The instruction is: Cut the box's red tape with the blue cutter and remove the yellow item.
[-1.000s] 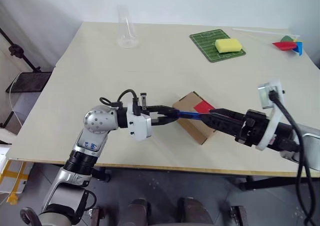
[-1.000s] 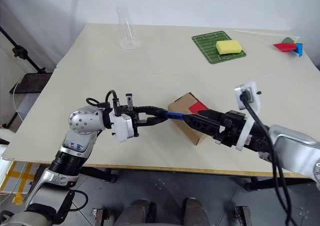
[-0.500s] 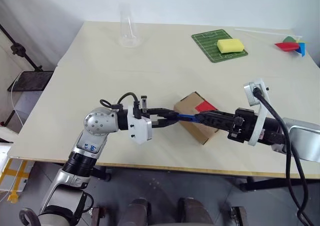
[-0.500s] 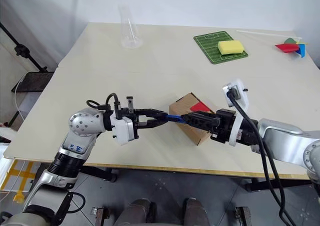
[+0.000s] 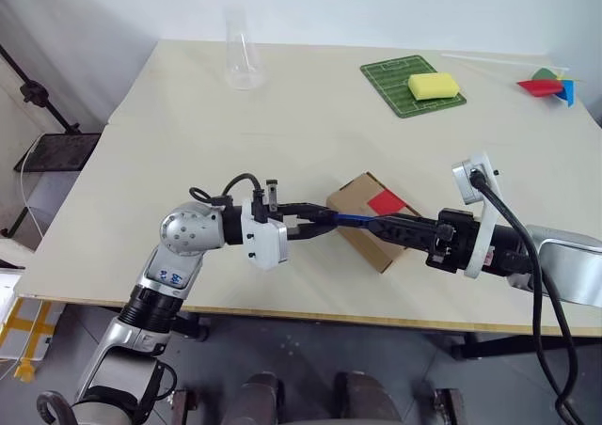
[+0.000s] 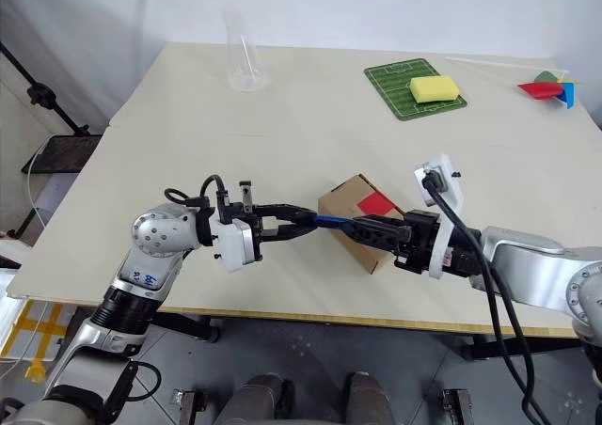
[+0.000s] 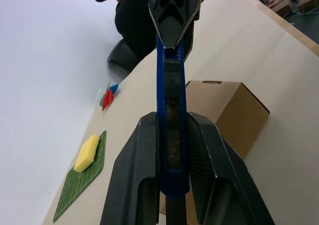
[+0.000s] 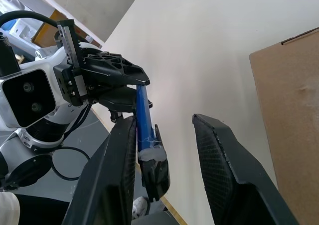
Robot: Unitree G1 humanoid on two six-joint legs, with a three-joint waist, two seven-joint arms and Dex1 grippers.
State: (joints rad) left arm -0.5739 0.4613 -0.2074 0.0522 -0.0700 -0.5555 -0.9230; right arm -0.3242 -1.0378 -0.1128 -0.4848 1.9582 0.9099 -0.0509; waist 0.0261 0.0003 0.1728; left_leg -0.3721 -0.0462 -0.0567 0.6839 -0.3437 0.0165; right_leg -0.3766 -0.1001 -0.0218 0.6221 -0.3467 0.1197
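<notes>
Left pincer [image 7: 172,150] clamps blue cutter [image 7: 171,85]; box [image 7: 227,110] beyond.

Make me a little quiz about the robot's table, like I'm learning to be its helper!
1. True or false: the red tape is stuck on the box.
2. What do the left gripper jaws clamp? A: the glass. B: the blue cutter. C: the red triangle.
3. Fill in: the yellow sponge lies on a green ___.

Key: 1 true; 2 B; 3 mat.
</notes>
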